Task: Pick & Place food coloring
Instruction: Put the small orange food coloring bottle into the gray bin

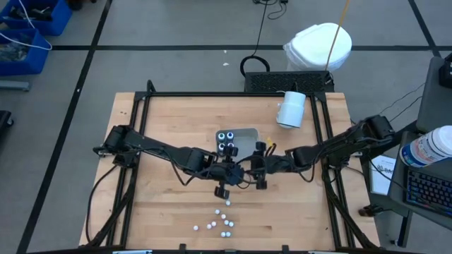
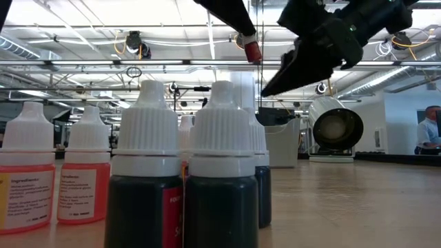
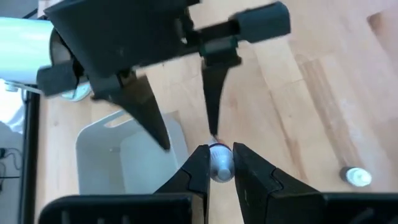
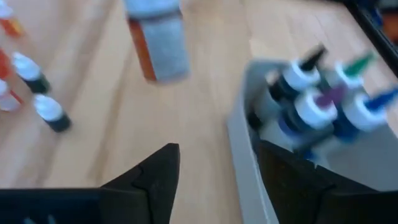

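In the high view, the little bottles (image 1: 217, 224) lying near the table's six o'clock edge are only tiny white dots, too small to tell their colours. The two grippers meet in the middle as a dark tangle, and their fingers cannot be told apart there. The grey tray (image 1: 244, 135) is partly covered by the arms. In the low view, the front bottles (image 2: 182, 172) are cut off at the bottom edge and hide most of the table behind them. The right wrist view is blurred, so the bottles in the tray (image 4: 323, 102) look smeared and no label can be read.
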Motion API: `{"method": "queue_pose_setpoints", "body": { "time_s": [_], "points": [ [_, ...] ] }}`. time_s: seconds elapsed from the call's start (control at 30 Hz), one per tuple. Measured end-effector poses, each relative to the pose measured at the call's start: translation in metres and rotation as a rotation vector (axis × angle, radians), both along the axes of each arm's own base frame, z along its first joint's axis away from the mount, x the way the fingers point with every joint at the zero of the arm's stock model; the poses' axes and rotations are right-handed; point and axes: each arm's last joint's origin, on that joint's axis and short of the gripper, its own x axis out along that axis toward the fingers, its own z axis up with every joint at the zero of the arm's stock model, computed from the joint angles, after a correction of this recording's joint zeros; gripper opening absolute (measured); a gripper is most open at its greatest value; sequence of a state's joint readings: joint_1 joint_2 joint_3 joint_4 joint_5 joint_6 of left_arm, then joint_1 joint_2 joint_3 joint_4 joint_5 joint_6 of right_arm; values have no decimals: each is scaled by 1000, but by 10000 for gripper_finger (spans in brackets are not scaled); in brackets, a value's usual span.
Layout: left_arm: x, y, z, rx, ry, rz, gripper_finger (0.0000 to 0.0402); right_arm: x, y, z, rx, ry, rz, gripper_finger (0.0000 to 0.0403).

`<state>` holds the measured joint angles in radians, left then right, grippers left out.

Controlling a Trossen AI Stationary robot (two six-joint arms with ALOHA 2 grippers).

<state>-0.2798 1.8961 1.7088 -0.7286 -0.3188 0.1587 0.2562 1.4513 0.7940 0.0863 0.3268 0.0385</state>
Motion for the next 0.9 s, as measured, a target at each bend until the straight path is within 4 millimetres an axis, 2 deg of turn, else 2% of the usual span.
{"method": "queue_pose_setpoints", "body": {
  "time_s": [0.23,0.4,0.5,0.7,0.77,0.9],
  "points": [
    [0,6,-1,38,14,11,50,-18,2,-3,95,135,-108,198],
    [-1,9,-2,44,36,17,50,-30,15,-5,89,143,-74,163],
    [-2,8,-2,43,41,13,50,-41,24,4,46,75,-73,125],
    [0,11,-2,55,39,-18,50,-78,46,19,16,-85,-7,25],
    [3,19,-2,50,42,-33,50,-88,53,26,21,-177,34,7],
    [12,51,0,13,13,0,50,-101,66,37,6,-326,120,8]
  ]
}}
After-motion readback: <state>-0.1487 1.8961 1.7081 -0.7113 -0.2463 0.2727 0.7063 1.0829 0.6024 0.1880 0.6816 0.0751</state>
